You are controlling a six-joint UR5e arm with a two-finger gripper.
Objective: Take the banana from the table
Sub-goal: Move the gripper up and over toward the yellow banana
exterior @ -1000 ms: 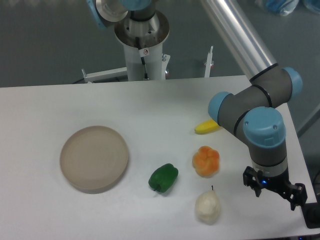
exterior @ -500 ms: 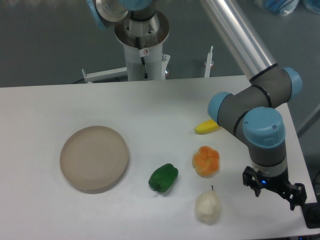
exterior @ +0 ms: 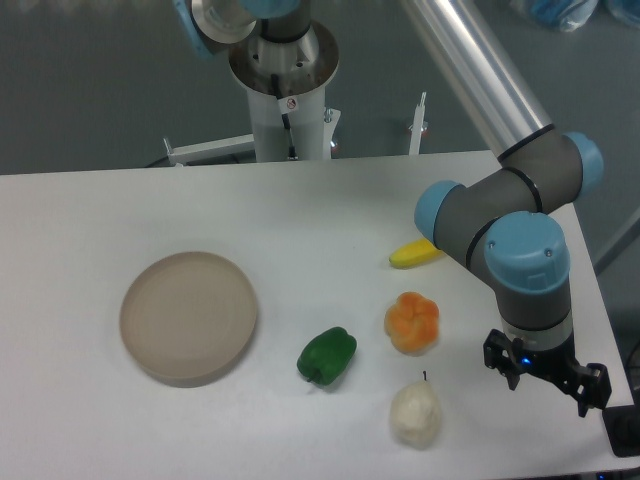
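Camera view: the banana [exterior: 413, 254] lies flat on the white worktop [exterior: 300, 215], toward the right side, with its right end hidden behind the arm's grey and blue elbow joint [exterior: 470, 220]. Just in front of it sits an orange lobed fruit [exterior: 412, 322], close but apart from it. Nearer the front edge is a white pear-shaped item [exterior: 415, 413] with a small dark stem, and to the left of the orange fruit rests a green pepper [exterior: 327, 356]. Well to the left, a round beige plate [exterior: 189, 317] lies on the worktop with nothing in it. The claw [exterior: 546, 374] hangs well above the right front part of the worktop, well apart from the banana and to the right of the pear-shaped item; its 2 black fingers are spread apart and grip nothing. The arm's base column [exterior: 283, 75] stands behind the far edge.
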